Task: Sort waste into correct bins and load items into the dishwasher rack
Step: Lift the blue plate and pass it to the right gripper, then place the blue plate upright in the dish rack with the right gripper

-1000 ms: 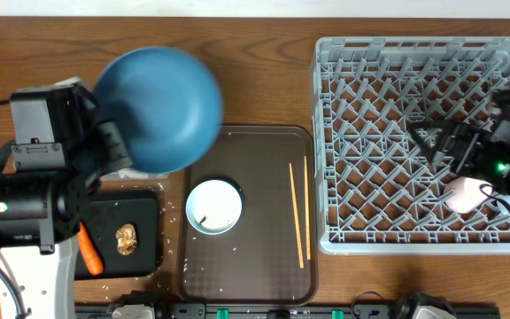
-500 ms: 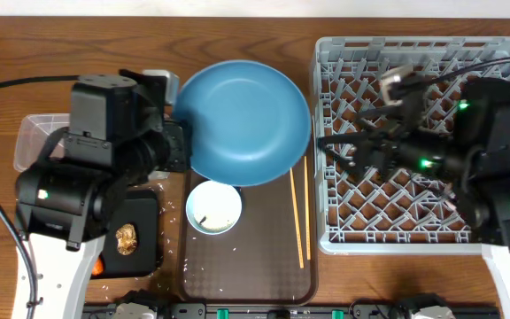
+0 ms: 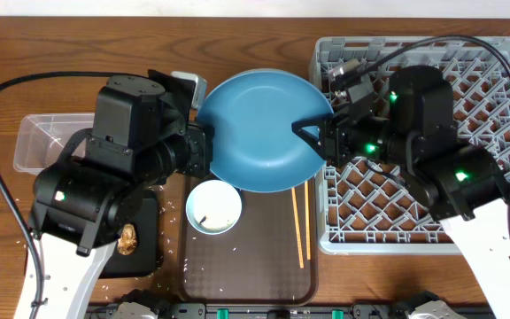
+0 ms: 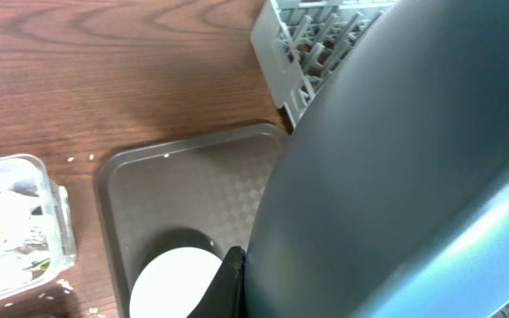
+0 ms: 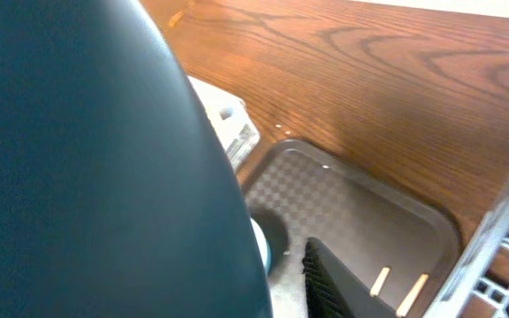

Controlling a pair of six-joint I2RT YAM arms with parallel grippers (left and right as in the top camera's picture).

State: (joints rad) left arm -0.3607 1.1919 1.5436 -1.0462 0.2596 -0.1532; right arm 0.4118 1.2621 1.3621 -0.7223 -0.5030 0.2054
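Observation:
The large blue plate (image 3: 259, 133) hangs tilted over the brown serving tray's far end, beside the grey dishwasher rack (image 3: 467, 232). My left gripper (image 3: 200, 146) is shut on its left rim; in the left wrist view one finger (image 4: 231, 284) presses against the plate (image 4: 414, 177). My right gripper (image 3: 312, 137) straddles the right rim. Its visible finger (image 5: 330, 283) stands slightly apart from the plate (image 5: 87, 159), and the other is hidden. The white bowl (image 3: 214, 206) and two chopsticks (image 3: 297, 226) lie on the serving tray.
The dark brown serving tray (image 3: 255, 275) fills the middle front. A clear tub (image 3: 42, 142) with paper sits at the left. A black tray (image 3: 144, 255) below it holds a brown food lump (image 3: 128, 237). White rice grains (image 3: 172, 211) are scattered beside it.
The plate has shifted a little right and down with the left arm. The right arm swung left out of the rack to the plate's right rim, and its jaws have narrowed.

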